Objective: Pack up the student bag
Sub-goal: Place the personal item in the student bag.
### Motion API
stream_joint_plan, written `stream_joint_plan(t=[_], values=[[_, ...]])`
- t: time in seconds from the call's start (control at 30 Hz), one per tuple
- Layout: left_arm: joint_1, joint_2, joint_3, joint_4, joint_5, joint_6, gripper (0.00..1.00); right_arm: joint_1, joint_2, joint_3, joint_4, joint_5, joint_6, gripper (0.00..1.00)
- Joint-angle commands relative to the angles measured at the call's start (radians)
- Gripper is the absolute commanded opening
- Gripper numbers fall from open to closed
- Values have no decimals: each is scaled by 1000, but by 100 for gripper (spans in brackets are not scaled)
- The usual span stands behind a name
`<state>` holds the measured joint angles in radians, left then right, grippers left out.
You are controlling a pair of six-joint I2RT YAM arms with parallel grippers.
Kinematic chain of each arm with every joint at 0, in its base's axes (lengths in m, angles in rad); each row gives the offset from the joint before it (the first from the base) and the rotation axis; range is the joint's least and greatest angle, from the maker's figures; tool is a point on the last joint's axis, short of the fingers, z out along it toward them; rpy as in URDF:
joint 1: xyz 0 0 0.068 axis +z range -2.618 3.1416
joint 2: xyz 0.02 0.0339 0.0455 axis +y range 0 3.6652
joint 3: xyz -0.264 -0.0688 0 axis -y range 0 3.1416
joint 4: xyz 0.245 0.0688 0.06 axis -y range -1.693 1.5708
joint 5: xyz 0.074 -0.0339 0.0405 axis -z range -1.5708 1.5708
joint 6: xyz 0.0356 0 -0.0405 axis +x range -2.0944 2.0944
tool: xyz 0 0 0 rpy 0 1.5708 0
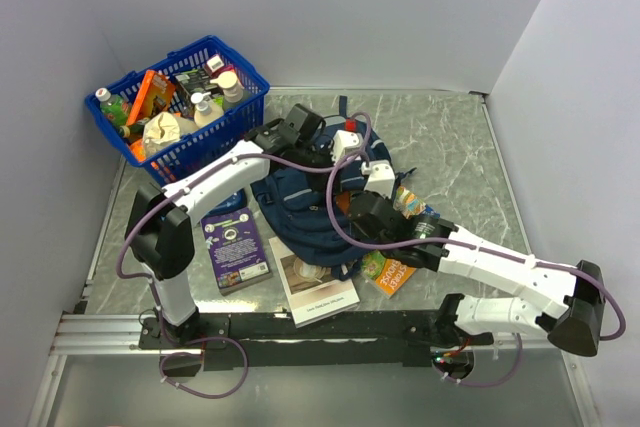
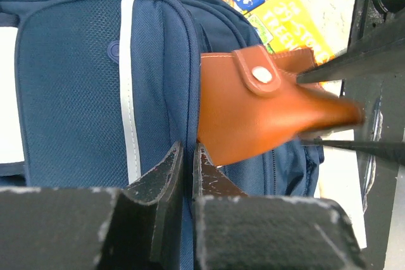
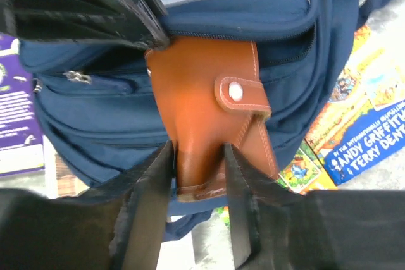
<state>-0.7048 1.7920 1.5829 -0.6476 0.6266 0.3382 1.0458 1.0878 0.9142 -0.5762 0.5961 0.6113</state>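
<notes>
The student bag (image 1: 296, 209) is navy and lies mid-table; its mesh front panel (image 2: 69, 80) fills the left wrist view. My left gripper (image 2: 188, 150) is shut on the fabric edge of a bag pocket, at the pocket's mouth. A brown leather wallet (image 3: 202, 105) with a snap tab sticks halfway out of that pocket (image 2: 253, 118). My right gripper (image 3: 198, 150) is opening around the wallet's free end, one finger on each side. Its fingers (image 2: 329, 61) show blurred at the right of the left wrist view. The wallet's inner end is hidden inside the bag (image 3: 240, 11).
A blue plastic basket (image 1: 205, 142) full of bottles and packets stands at the back left. A purple book (image 1: 235, 247) and a white book (image 1: 318, 285) lie in front of the bag. Colourful books (image 3: 367, 131) lie under the bag's right side (image 1: 392, 274).
</notes>
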Motion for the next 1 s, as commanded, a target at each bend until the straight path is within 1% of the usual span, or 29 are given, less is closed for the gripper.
stream_joint_plan(t=[0.0,0.03,0.07,0.1,0.17,0.2,0.23,0.33,0.4,0.47,0.5,0.53,0.6,0.67,0.73,0.83,0.9,0.93,0.97], values=[[-39,-63,-6,42,61,19,6,-36,20,87,46,-25,34,55],[-41,-65,-3,40,59,16,6,-43,27,95,36,-16,56,64],[-41,-66,-1,37,61,15,6,-49,38,92,32,-3,62,68],[-39,-68,-1,37,59,15,6,-62,44,86,32,5,79,75],[-41,-71,-3,35,62,16,6,-76,41,68,55,21,82,81],[-41,-71,-3,34,61,15,6,-84,34,54,111,16,70,81],[-41,-71,-6,34,59,16,6,-104,23,26,133,7,65,81],[-39,-72,-14,34,50,19,6,-119,-47,-1,153,-7,61,81],[-39,-74,-15,34,48,21,6,-118,-74,-12,121,-5,79,79],[-39,-72,-14,32,45,19,6,-116,-103,-18,37,-12,111,74],[-41,-72,-11,32,44,21,6,-116,-111,-26,0,-22,134,66],[-39,-71,-12,32,45,21,6,-118,-123,-31,-45,-31,154,53],[-41,-69,-11,32,41,19,5,-118,-132,-50,-83,-65,188,40],[-39,-68,-9,29,36,19,5,-113,-150,-67,-119,-123,218,31],[-39,-69,-8,28,33,21,5,-110,-175,-86,-146,-168,254,32],[-39,-69,-6,25,27,25,6,-107,-224,-118,-186,-246,309,44],[-39,-69,-4,19,25,27,5,-107,-259,-162,-182,-297,332,44],[-39,-69,-4,17,24,30,6,-104,-305,-182,-169,-312,334,38],[-41,-71,-4,16,22,28,6,-98,-327,-202,-151,-327,338,35]])
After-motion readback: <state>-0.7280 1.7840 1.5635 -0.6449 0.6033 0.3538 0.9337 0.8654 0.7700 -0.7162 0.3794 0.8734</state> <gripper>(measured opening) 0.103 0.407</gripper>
